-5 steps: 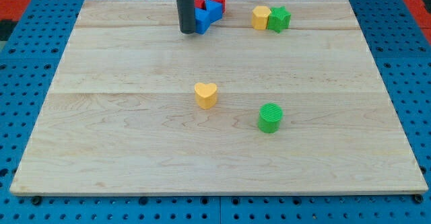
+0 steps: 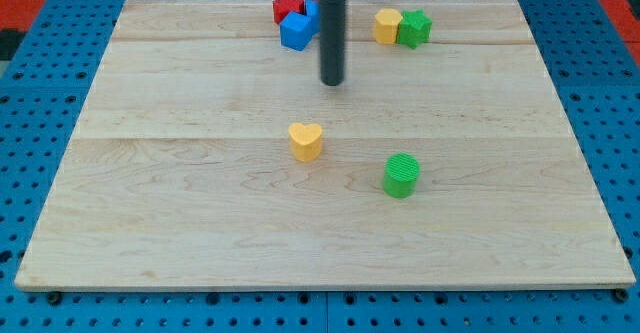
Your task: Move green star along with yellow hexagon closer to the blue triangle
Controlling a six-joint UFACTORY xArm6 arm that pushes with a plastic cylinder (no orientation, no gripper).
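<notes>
The green star (image 2: 414, 28) and the yellow hexagon (image 2: 387, 25) sit touching side by side near the view's top right, hexagon on the left. A blue cube lies at the top centre with a red block (image 2: 287, 7) behind it; the rod hides part of this cluster. My tip (image 2: 332, 81) rests on the board below and right of the blue block, and below and left of the yellow hexagon, touching no block.
A yellow heart (image 2: 306, 141) lies at the board's middle. A green cylinder (image 2: 401, 175) stands to its lower right. The wooden board (image 2: 150, 203) sits on a blue pegboard surface.
My tip has moved right and towards the view's bottom, away from the blue and red cluster. The blocks look unmoved.
</notes>
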